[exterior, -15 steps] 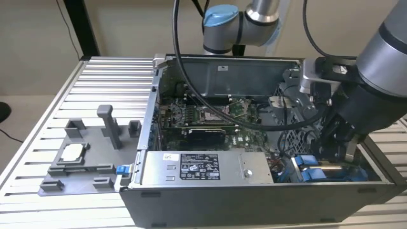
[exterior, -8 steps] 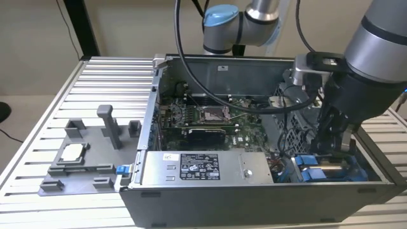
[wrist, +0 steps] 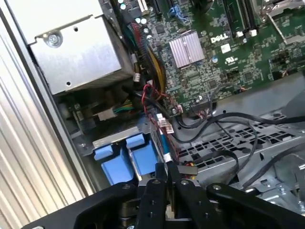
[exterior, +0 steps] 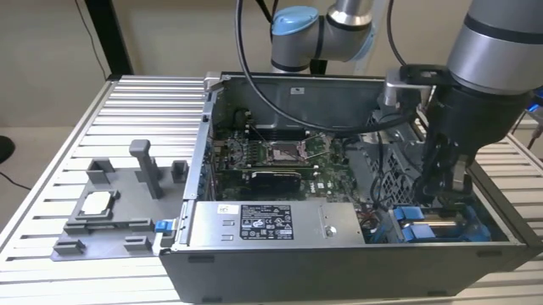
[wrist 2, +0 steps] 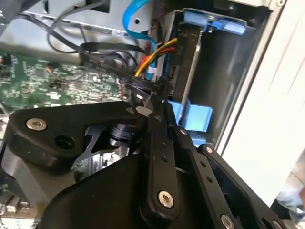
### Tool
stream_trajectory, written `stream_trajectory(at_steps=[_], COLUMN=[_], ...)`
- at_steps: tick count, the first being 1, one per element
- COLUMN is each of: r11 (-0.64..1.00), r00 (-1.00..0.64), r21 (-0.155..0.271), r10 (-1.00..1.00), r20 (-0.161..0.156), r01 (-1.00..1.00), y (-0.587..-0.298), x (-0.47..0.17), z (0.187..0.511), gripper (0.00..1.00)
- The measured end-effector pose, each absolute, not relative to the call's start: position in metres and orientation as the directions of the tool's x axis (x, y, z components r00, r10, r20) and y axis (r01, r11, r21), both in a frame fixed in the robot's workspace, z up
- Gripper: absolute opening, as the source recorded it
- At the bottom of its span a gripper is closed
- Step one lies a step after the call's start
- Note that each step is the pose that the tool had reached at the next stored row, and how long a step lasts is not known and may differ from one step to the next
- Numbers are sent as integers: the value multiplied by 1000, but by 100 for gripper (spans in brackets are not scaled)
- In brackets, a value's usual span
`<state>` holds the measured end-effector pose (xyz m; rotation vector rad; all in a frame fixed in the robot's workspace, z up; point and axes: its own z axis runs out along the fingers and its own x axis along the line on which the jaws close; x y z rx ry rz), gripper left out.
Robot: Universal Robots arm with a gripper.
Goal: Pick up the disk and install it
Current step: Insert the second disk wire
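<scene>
arm reaches down into the open computer case [exterior: 357,254] on the slatted worktop [exterior: 144,114]. the pincer [exterior: 443,181] hangs inside the case near the corner at the exterior view's right, just above the drive bay.

the disk [exterior: 441,223] lies in that bay: silver-grey metal between blue carrier tabs [exterior: 413,221], low in the case beside the large grey power-supply box [exterior: 276,223]. in the first wrist view the blue tabs [wrist: 126,160] sit side by side against the case wall, with a strip of the silver drive [wrist: 119,137] behind them. judged: the disk looks seated in its slot, or very nearly; whether it is fully latched cannot be told.

pincer state: in both wrist views the two black fingers [wrist 2: 159,143] stand pressed together with no gap and nothing seen between them, so it reads as closed and empty. in the first wrist view the fingers [wrist: 167,183] end close beside the inner blue tab. judged: closed fingers at the carrier's edge fit pushing it home rather than carrying it. contact itself cannot be confirmed.

red, yellow and black cables [wrist: 159,114] run right past the bay, near the fingers.

grey fixture tray [exterior: 110,216] on the worktop at the exterior view's left carries a small silver chip [exterior: 96,203], well apart from the arm.
</scene>
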<state>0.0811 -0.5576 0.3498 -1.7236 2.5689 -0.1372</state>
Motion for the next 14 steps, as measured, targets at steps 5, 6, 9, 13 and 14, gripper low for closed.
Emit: stream_trajectory(at_steps=[5,6,9,13,14], r11=[368,367,369,377,379], r00=[-380,-380,-380,-380,-380], r21=[-127,-130,-123,-97,-90], r10=[-921,-921,-922,-925,-925], r20=[82,91,74,9,-8], r01=[-921,-921,-921,-921,-921], y=[-554,-553,-553,-553,-553], x=[81,81,84,93,94], z=[350,350,350,350,350], gripper=[0,0,0,0,0])
